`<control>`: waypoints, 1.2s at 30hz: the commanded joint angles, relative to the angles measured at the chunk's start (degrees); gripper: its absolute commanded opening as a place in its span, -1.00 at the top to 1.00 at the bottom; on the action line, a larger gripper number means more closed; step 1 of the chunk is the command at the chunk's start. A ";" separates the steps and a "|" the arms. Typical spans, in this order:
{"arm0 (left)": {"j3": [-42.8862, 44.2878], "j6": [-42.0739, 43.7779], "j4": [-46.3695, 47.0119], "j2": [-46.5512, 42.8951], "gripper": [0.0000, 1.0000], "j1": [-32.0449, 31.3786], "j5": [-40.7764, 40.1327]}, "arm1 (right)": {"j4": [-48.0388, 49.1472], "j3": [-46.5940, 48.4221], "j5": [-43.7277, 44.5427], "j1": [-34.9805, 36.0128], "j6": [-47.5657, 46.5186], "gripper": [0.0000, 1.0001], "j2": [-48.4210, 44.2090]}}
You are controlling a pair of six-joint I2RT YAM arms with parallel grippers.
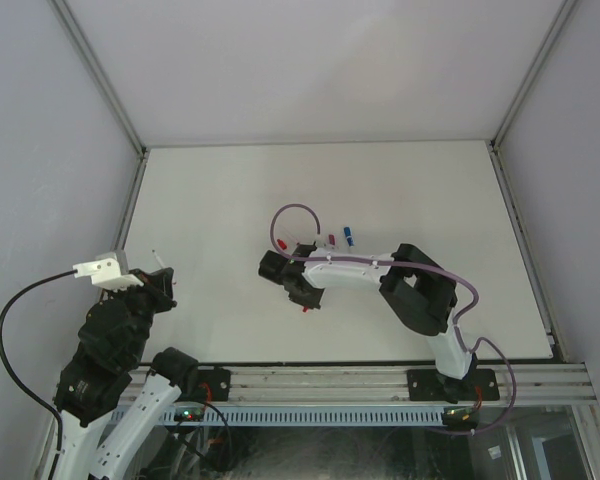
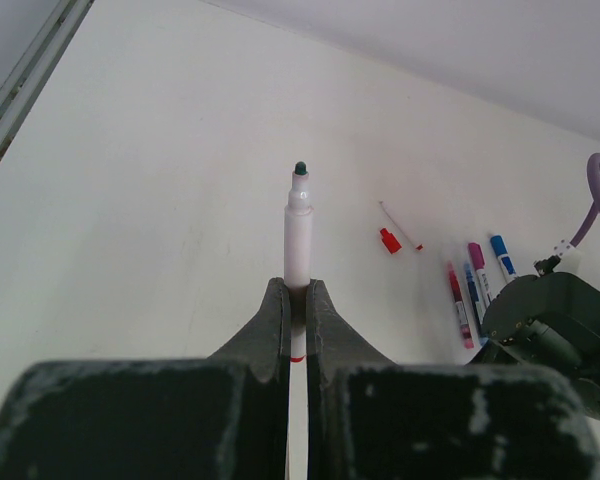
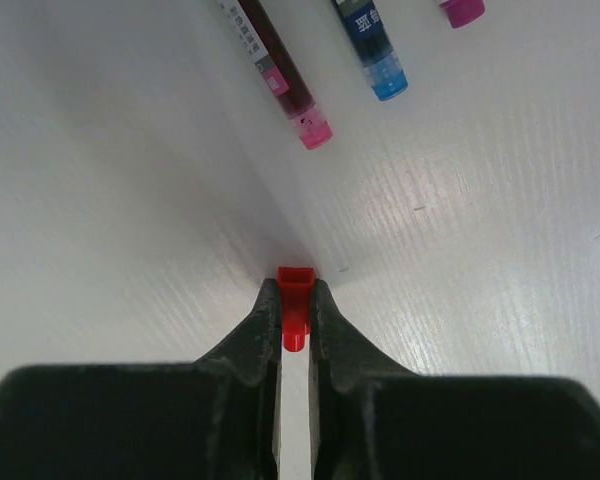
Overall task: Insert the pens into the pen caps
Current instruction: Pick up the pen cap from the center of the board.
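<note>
1. Grip: my left gripper is clamped on an uncapped pen. It has a white barrel, and its dark tip sticks out toward 12 o'clock in the left wrist view. My right gripper is pinched nearly closed on a red cap, low at the table.
2. Position: seen from above, the left gripper sits at about 8 o'clock of the table and the right one is near the centre, well apart.
3. Handling, as I judge it: both parts are very light, rigid, smooth plastic. The round barrel can roll or twist between flat fingers, and the cap is small enough to pop out if squeezed off-centre.
4. Hold points: the pen is gripped near its rear end, so a long nose is free for insertion but any misalignment levers it. The cap is held across its sides. I can't tell which end is the open one.
5. Spare pens lie flat at 12 to 1 o'clock of the held cap, side by side, with magenta and blue ends.
6. There's a loose red cap at 2 o'clock of the held pen.
7. Containers: I see none. The caps are the only receivers, and the held one looks empty.
</note>
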 commanded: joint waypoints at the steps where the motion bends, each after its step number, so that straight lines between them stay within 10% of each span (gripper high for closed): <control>1: 1.32 0.89 2.42 0.99 1.00 0.25 0.80 | 1.64 -1.41 -1.04 -0.46 -0.51 1.00 -0.28; 8: 0.64 1.56 3.39 1.20 0.96 0.25 2.43 | 3.74 -3.01 3.21 -0.19 -3.76 1.00 -6.10; 23: 0.66 3.10 4.15 5.53 1.00 0.26 5.69 | 40.59 -21.83 0.32 3.14 -44.80 1.00 -29.10; 36: 0.93 3.45 4.95 10.41 1.00 0.31 8.16 | 52.22 -33.78 -13.40 -4.82 -49.20 1.00 -42.80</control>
